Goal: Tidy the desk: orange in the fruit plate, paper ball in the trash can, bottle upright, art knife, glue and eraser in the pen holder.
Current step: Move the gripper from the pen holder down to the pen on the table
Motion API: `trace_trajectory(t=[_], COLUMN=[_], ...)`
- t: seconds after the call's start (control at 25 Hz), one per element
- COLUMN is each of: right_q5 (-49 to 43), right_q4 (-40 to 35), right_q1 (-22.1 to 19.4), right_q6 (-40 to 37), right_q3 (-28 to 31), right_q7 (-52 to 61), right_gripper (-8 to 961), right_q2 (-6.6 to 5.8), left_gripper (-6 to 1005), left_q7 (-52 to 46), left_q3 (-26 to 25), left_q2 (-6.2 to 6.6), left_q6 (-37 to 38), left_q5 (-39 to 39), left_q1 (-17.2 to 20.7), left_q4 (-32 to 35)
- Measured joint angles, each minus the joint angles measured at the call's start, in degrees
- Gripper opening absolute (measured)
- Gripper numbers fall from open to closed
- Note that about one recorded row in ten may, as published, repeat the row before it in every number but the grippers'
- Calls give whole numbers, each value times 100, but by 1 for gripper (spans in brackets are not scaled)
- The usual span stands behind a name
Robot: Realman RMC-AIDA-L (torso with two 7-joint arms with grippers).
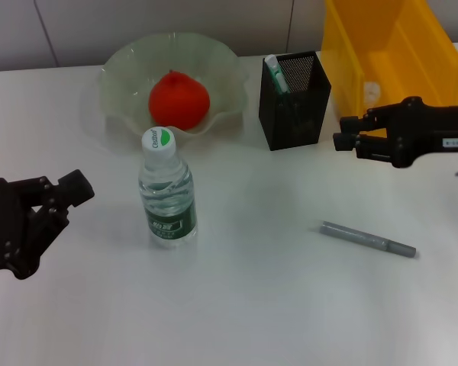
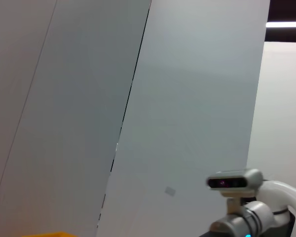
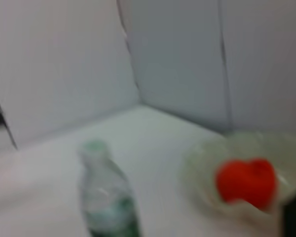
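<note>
The water bottle stands upright near the middle of the white desk, its white cap carrying a green mark and small lettering that cannot be read; a green label wraps the lower body, its print also too small to make out. Just behind the bottle sits the frosted, wavy-edged fruit plate with the orange resting in it — the right wrist view shows the same pair, the bottle nearer and the orange in its plate beyond. Beside the plate, toward the robot's right, stands the black mesh pen holder with a white and green item poking out of its top (which of the desk's small things it is cannot be told). Behind the holder and to its right is a yellow bin. The grey art knife lies flat on the desk in front of the holder, well apart from it. The right gripper hangs above the desk just right of the holder, in front of the yellow bin, its fingers a little parted with nothing between them. The left gripper hovers high at the robot's left, fingers almost closed and holding nothing, near the bottle but clear of it. The left wrist view shows only grey wall panels, a white camera unit on its arm and a strip of yellow at the bottom edge.
</note>
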Motion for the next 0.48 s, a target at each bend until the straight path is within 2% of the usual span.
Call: trace_trajectory(t=[0.08,0.12,0.16,0.28,0.32,0.36,0.48], right_q5=[-506,-974,-974,-1528,-1750,-1750,-1853], right_q4=[17,26,26,34,27,27,57], right_q1=[246,500,500,845,1050,1050,1319], right_q6=[269,398,398,344,151,151,-264], right_q3=[9,24,24,7,-23,-23,-24], right_q7=[121,345,345,751,940,940,1086], right_gripper=[283,282,282,280,280,279,277], right_q2=[-10,-39,-39,-127,-237,-237,-450], left_gripper=[34,34,34,34,34,34,35], left_q7=[0,0,-3,-32,-32,-26,-2], left_q3=[-20,-31,-39,-50,-50,-54,-68], left_q2=[-2,-2,-2,-5,-5,-10,-13], left_q6=[0,1,5,10,10,11,4], left_q5=[-5,-8,-8,-15,-15,-25,-36], left_q1=[6,7,5,2,2,8,15], left_q4=[-39,-65,-98,-144,-144,-177,-273])
